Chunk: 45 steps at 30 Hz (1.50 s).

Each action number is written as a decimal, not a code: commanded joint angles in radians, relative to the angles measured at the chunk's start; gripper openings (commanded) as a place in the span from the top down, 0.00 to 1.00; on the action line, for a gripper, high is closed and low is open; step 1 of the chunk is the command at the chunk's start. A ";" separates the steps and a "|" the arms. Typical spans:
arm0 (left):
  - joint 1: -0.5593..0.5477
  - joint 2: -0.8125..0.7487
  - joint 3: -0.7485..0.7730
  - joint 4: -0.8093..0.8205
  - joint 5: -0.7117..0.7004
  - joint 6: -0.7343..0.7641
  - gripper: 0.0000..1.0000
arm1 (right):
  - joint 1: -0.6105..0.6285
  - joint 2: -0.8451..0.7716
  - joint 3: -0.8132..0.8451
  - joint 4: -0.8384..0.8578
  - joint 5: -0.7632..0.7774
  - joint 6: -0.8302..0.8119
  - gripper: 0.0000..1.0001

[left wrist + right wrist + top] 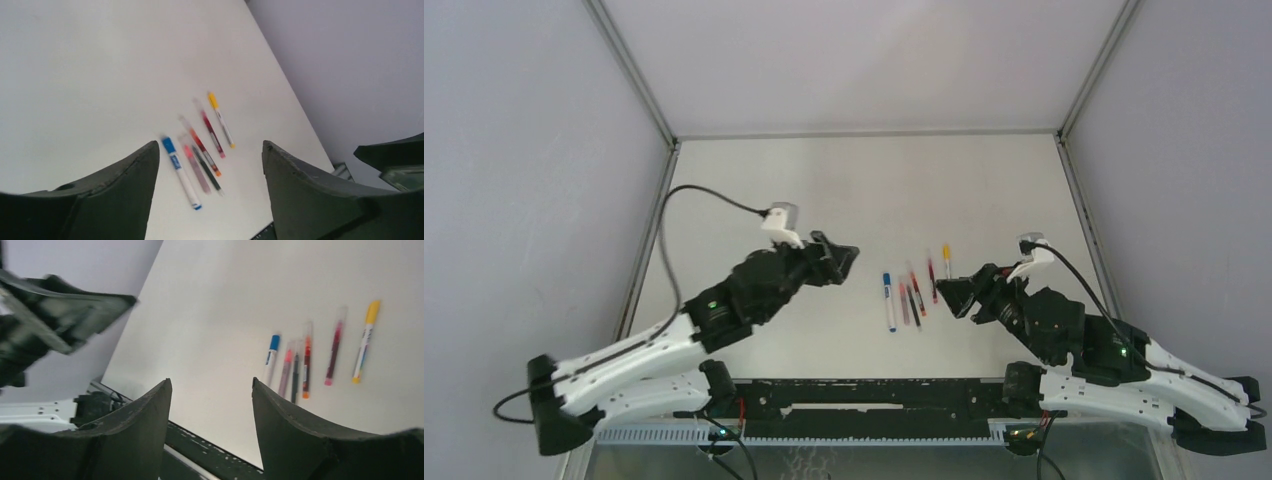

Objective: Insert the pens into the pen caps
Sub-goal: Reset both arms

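Setting: robot test cell, lab bench
White table (824, 200) boxed in by plain grey panels (524, 150) on metal corner posts (629, 70); both my arms (639, 352) bolted to a black rail (874, 395) at the near edge, a cable (709, 193) looping loose

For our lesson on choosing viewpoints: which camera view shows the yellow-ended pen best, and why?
The right wrist view: the yellow-ended pen is large, fairly sharp and unobstructed. The left wrist view shows it smaller and slightly blurred; the top view shows only a tiny sliver.
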<state>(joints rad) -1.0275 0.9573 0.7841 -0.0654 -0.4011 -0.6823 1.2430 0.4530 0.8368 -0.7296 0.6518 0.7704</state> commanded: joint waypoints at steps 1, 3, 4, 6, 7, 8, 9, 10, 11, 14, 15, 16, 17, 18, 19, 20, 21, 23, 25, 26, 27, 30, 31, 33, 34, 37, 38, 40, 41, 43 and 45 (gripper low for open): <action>0.000 -0.247 -0.034 -0.170 -0.233 0.218 0.18 | -0.006 -0.035 0.004 0.043 0.016 -0.212 0.32; 0.000 -0.349 -0.028 -0.270 -0.300 0.253 0.13 | -0.006 -0.061 0.015 0.023 0.033 -0.269 0.31; 0.000 -0.401 -0.024 -0.319 -0.329 0.264 0.11 | -0.007 -0.075 0.021 0.014 0.050 -0.290 0.31; -0.001 -0.498 -0.019 -0.408 -0.379 0.270 0.02 | -0.006 -0.104 0.028 0.007 0.077 -0.331 0.29; 0.000 -0.541 -0.018 -0.451 -0.400 0.271 0.01 | -0.006 -0.120 0.028 0.009 0.089 -0.353 0.27; 0.000 -0.585 -0.016 -0.487 -0.417 0.270 0.00 | -0.006 -0.137 0.028 0.008 0.102 -0.369 0.26; -0.001 -0.627 -0.016 -0.518 -0.435 0.268 0.00 | -0.005 -0.152 0.028 0.006 0.116 -0.385 0.25; 0.000 -0.665 -0.016 -0.547 -0.452 0.263 0.00 | -0.005 -0.165 0.028 0.005 0.131 -0.402 0.24; 0.000 -0.700 -0.018 -0.568 -0.471 0.259 0.00 | -0.005 -0.177 0.028 0.003 0.147 -0.415 0.22; 0.000 -0.776 -0.019 -0.624 -0.547 0.249 0.00 | -0.007 -0.216 0.028 -0.004 0.173 -0.450 0.15; 0.000 -0.789 -0.017 -0.646 -0.585 0.241 0.00 | -0.006 -0.230 0.028 -0.010 0.179 -0.450 0.13; 0.000 -0.798 -0.014 -0.668 -0.619 0.235 0.00 | -0.005 -0.243 0.028 -0.019 0.180 -0.445 0.09; 0.000 -0.805 -0.013 -0.689 -0.647 0.236 0.00 | -0.006 -0.260 0.028 -0.035 0.179 -0.437 0.07; 0.000 -0.809 -0.013 -0.714 -0.668 0.241 0.00 | -0.006 -0.273 0.028 -0.053 0.185 -0.427 0.06; 0.000 -0.810 -0.016 -0.729 -0.689 0.245 0.00 | -0.006 -0.286 0.026 -0.074 0.192 -0.420 0.05; 0.001 -0.809 -0.019 -0.744 -0.713 0.234 0.00 | -0.007 -0.298 0.022 -0.091 0.205 -0.410 0.05; 0.000 -0.809 -0.019 -0.753 -0.723 0.216 0.00 | -0.007 -0.313 0.019 -0.106 0.218 -0.390 0.05; 0.000 -0.802 -0.025 -0.751 -0.700 0.219 0.00 | -0.007 -0.348 0.010 -0.111 0.220 -0.381 0.05; -0.001 -0.782 -0.022 -0.751 -0.695 0.228 0.00 | -0.007 -0.388 -0.009 -0.098 0.212 -0.387 0.04; 0.000 -0.768 -0.015 -0.758 -0.692 0.232 0.00 | -0.006 -0.410 -0.015 -0.094 0.213 -0.388 0.03; 0.000 -0.757 -0.010 -0.765 -0.690 0.227 0.00 | -0.006 -0.429 -0.019 -0.094 0.216 -0.386 0.02; 0.000 -0.738 -0.006 -0.775 -0.660 0.230 0.00 | -0.007 -0.461 -0.021 -0.098 0.227 -0.377 0.02; -0.001 -0.740 -0.006 -0.774 -0.651 0.231 0.00 | -0.008 -0.472 -0.021 -0.101 0.223 -0.377 0.01; 0.000 -0.748 -0.008 -0.774 -0.640 0.230 0.00 | -0.013 -0.468 -0.021 -0.111 0.205 -0.381 0.00; 0.000 -0.757 -0.009 -0.772 -0.639 0.231 0.00 | -0.016 -0.458 -0.019 -0.118 0.193 -0.381 0.00; 0.000 -0.792 -0.018 -0.755 -0.623 0.246 0.00 | -0.023 -0.410 -0.008 -0.142 0.188 -0.371 0.00; 0.000 -0.804 -0.019 -0.753 -0.610 0.251 0.00 | -0.023 -0.400 -0.007 -0.146 0.188 -0.371 0.00; 0.000 -0.825 -0.021 -0.751 -0.593 0.257 0.00 | -0.023 -0.385 -0.007 -0.149 0.187 -0.369 0.00; 0.000 -0.831 -0.022 -0.748 -0.590 0.261 0.00 | -0.023 -0.380 -0.007 -0.149 0.187 -0.368 0.00; 0.000 -0.833 -0.020 -0.748 -0.586 0.264 0.00 | -0.025 -0.378 -0.007 -0.149 0.187 -0.368 0.00; 0.000 -0.826 -0.014 -0.758 -0.570 0.258 0.00 | -0.025 -0.383 -0.007 -0.152 0.188 -0.366 0.00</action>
<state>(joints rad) -1.0275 0.1280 0.7719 -0.8402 -1.0103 -0.4458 1.2251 0.0586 0.8169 -0.8791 0.8444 0.3950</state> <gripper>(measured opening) 0.996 0.993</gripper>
